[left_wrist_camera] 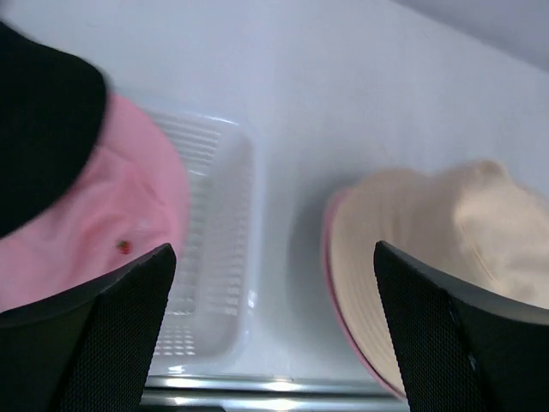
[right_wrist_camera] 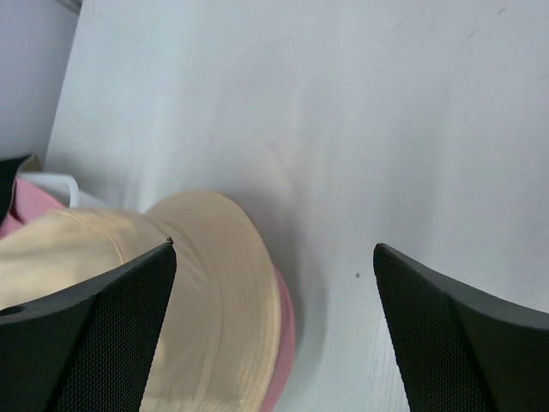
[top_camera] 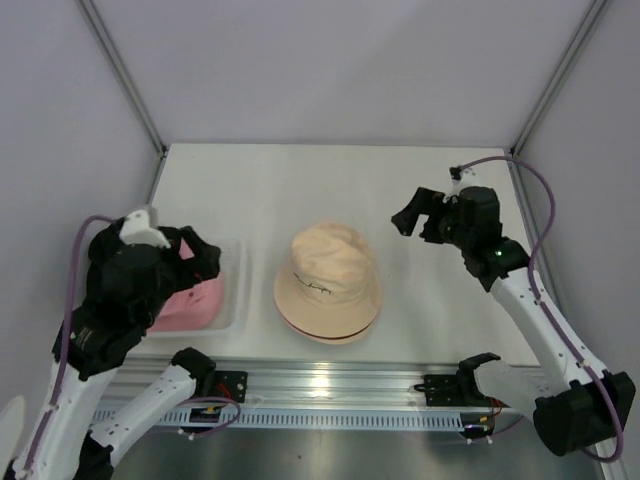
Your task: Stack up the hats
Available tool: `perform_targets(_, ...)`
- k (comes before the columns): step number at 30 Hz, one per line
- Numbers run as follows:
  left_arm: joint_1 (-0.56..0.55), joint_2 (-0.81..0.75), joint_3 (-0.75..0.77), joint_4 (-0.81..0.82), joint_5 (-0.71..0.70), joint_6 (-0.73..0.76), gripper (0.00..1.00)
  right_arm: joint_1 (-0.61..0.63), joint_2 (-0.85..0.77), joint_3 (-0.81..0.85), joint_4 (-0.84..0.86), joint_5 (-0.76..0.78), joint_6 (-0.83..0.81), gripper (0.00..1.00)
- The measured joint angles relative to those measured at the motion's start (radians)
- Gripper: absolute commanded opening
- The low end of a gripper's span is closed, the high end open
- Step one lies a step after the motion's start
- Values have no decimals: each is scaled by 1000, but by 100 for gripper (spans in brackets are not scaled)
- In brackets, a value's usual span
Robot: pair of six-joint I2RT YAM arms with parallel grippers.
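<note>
We record cream hat (top_camera: pixel 328 272) seated on pink-brimmed hat (right_wrist_camera: pixel 286 343) on the surface (top_camera: pixel 430 300), pink hat (top_camera: pixel 195 300) unstacked in basket (top_camera: pixel 236 288); left tool (top_camera: pixel 196 252), right tool (top_camera: pixel 408 218) both wide, empty.

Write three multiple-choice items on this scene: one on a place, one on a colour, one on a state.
1. Where does the cream hat lie?
A) in the white basket
B) on the table, between the two arms
C) hung on the back wall

2. What colour is the brim edge peeking from under it?
A) pink
B) green
C) blue

3. How is the right tool?
A) shut on a hat
B) shut, empty
C) open, empty

Answers:
1 B: the top view shows it at mid-table.
2 A: a pink rim shows below the cream brim in both wrist views.
3 C: its fingers stand wide apart with nothing gripped between them.
</note>
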Motion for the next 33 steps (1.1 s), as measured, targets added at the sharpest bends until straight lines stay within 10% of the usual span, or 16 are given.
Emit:
perform_targets(11, 813, 115, -72, 16, -41, 109, 100, -81, -99, 76, -56, -42, -44, 100)
perform_targets(28, 1001, 440, -196, 274, 29, 188, 82, -81, 14, 75, -36, -173, -22, 100)
perform_targets(33, 1009, 462, -196, 334, 51, 219, 37, -81, 27, 74, 9, -195, 16, 100)
